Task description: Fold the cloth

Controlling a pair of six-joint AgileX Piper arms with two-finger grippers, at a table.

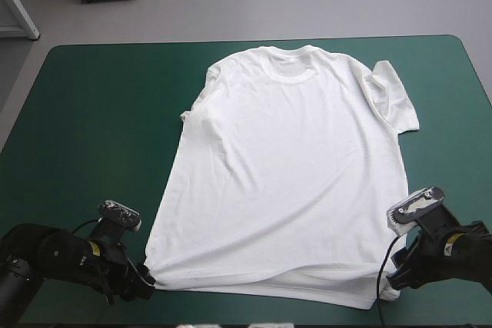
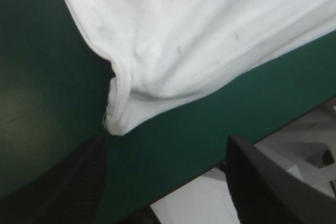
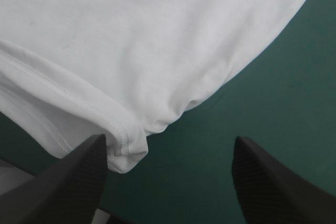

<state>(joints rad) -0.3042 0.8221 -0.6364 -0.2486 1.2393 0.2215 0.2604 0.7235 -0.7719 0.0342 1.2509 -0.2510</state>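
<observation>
Grippers stand wide and empty: left gripper (image 2: pixel 167 148) and right gripper (image 3: pixel 169 148) each just short of a near hem corner of the T-shirt (image 1: pixel 292 167), spread flat on the teal-green cover (image 1: pixel 92 113), collar far. Pinching only the top layer, or missing a corner, could drag the hem crooked.

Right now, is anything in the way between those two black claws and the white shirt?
Nothing visible. The left gripper and right gripper stand open, each at a hem corner of the T-shirt; only bare teal-green cover lies around them.
</observation>
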